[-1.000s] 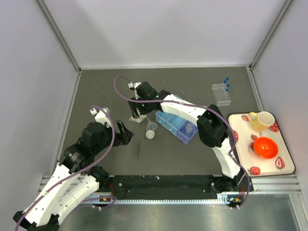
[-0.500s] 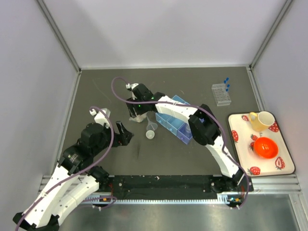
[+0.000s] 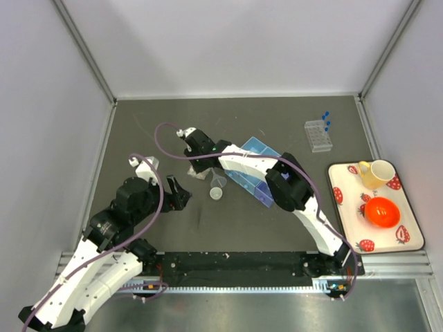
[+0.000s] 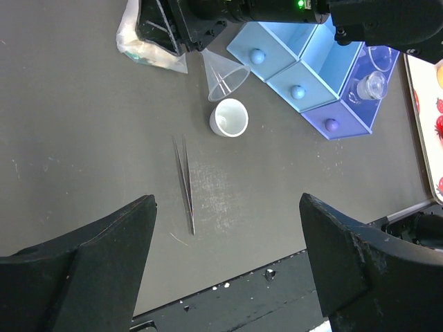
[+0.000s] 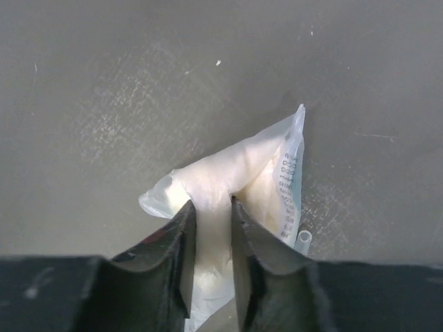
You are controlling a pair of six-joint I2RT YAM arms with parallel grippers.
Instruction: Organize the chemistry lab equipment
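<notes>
My right gripper point(image 5: 211, 216) is shut on a small white plastic bag point(image 5: 239, 169) that rests on the dark table; in the top view the gripper point(image 3: 198, 164) is at mid-table, left of the blue drawer box point(image 3: 255, 171). A clear funnel point(image 4: 225, 72) lies beside a small white cup point(image 4: 229, 117), with thin tweezers point(image 4: 184, 183) nearer me. A tiny beaker point(image 4: 370, 84) sits in the open purple drawer. My left gripper point(image 4: 228, 277) is open and empty, above the left-middle of the table. The clear tube rack point(image 3: 318, 135) with blue-capped tubes stands at the far right.
A strawberry-patterned tray point(image 3: 408, 228) at the right edge holds a yellow mug point(image 3: 376, 172) and an orange bowl point(image 3: 382, 211). Grey walls enclose the table on three sides. A black rail runs along the near edge point(image 3: 235, 263).
My right arm has swung a little to the left and nearer, keeping the bag pinched. The left arm has not moved.
</notes>
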